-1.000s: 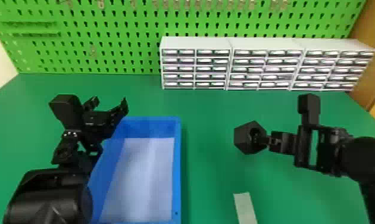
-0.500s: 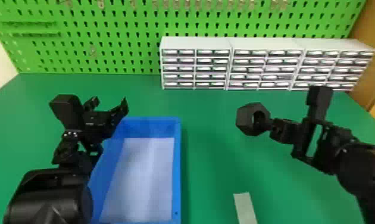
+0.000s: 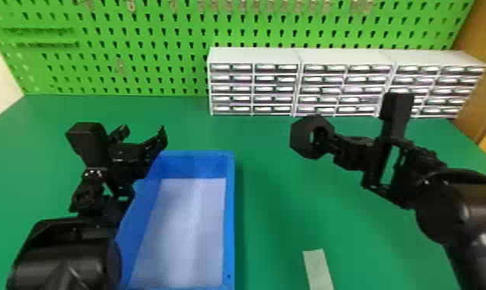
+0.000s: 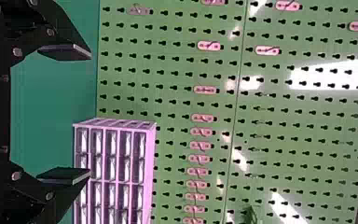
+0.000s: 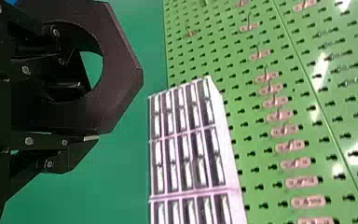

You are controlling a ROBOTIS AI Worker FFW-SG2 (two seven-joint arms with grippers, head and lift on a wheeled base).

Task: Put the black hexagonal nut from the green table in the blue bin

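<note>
Your black right gripper [image 3: 332, 139] pinches one wall of the black hexagonal nut [image 3: 300, 138], held above the green table [image 3: 271, 216], right of the blue rectangular bin [image 3: 229, 223]. That off-centre grip could let it swivel or slip; swinging too far left could knock your black left gripper [image 3: 144, 135], fingers spread.

There are two tools [image 3: 144, 133], one nut [image 3: 301, 135], one bin [image 3: 229, 216], three drawer cabinets [image 3: 253, 56], one pale strip [image 3: 318, 266].

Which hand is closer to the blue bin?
Left: the left gripper is by the bin's far left corner; the right gripper holds the nut, right of the bin.
</note>
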